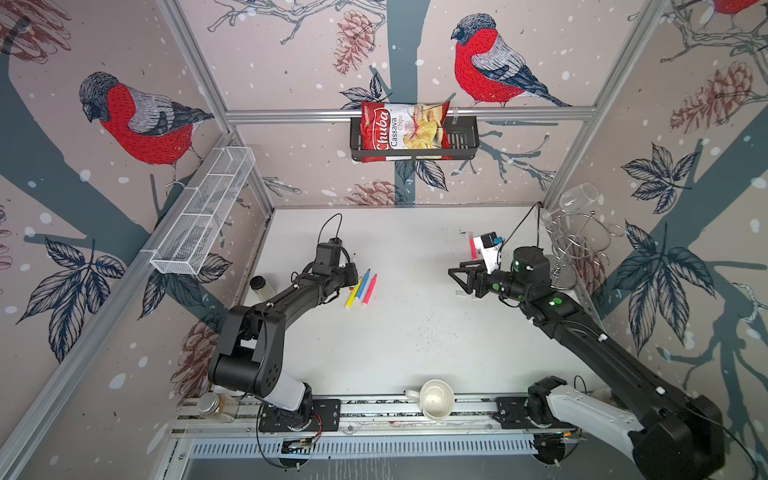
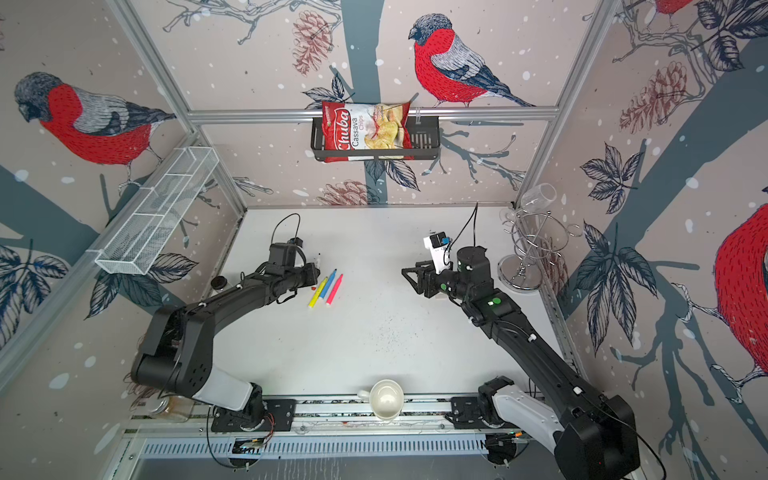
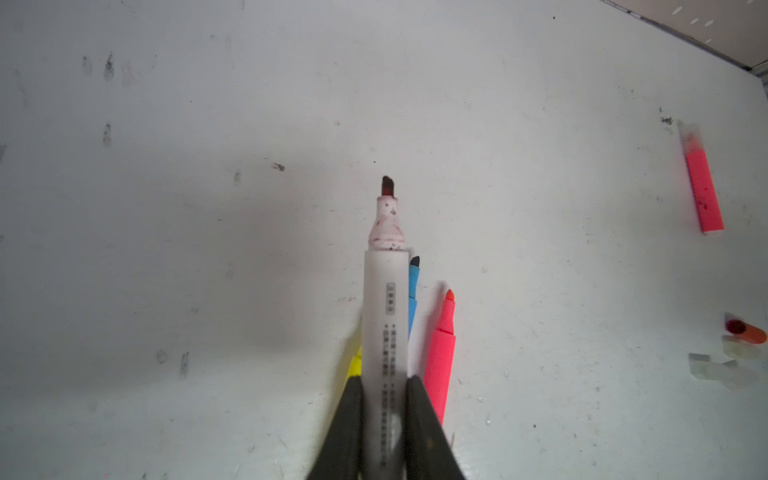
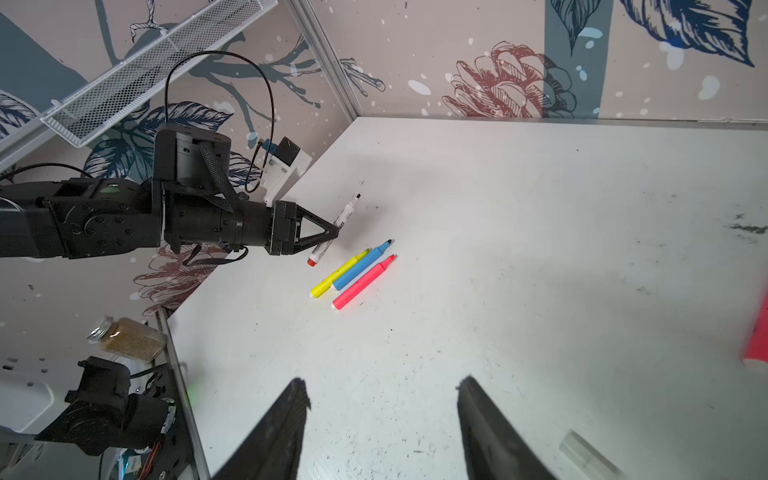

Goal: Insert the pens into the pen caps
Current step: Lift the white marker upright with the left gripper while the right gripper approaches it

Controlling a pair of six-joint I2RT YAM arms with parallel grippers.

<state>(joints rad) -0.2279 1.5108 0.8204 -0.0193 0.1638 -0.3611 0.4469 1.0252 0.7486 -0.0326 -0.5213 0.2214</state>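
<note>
Left pincer (image 4: pixel 335 233) clamped on white marker (image 3: pixel 384 316), tip uncapped. Right pincer (image 4: pixel 384 382) half open, empty. Yellow pen (image 4: pixel 338 274), blue pen (image 4: pixel 361 266), pink pen (image 4: pixel 363 282) side by side on counter (image 4: pixel 540 249).

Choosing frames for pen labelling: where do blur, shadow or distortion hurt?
Left wrist: white pen crisp at its tip, smeared near the left end effector; soft shadow on the table. Right wrist: three loose pens sharp, edge pink pen blurred. In both top views: wide-angle stretching toward the edges, pens tiny.

Robot test cell: aluminium frame (image 1: pixel 291 115), bird-print walls (image 1: pixel 141 124), two rail-mounted arms (image 1: pixel 286 299)
</note>
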